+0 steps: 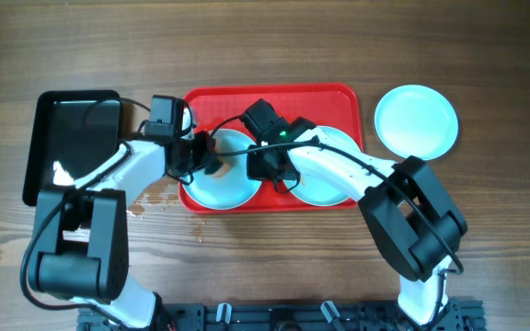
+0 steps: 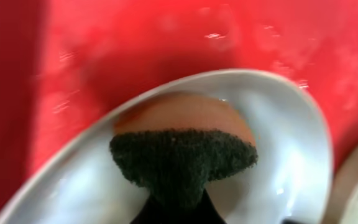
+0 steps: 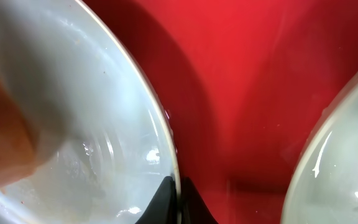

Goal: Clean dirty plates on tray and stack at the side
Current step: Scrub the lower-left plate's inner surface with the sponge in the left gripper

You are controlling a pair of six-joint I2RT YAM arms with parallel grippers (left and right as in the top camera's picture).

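My left tool (image 1: 205, 161) is pinched on the sponge (image 2: 182, 158), which presses down on the left plate (image 1: 224, 188) in the tray (image 1: 274, 97). Just to its right, my right tool (image 3: 178, 194) is clamped on that plate's right rim, so I judge the scrubbing room lies between the two.

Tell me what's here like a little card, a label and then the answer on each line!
tray: red, holds two plates
first plate: left side of tray, sponge on it
second plate: right side of tray
third plate: on the table right of the tray, looks clean
sponge: dark pad down on first plate
left end effector: shut on sponge
right end effector: shut on first plate's rim
black tray: left of red tray
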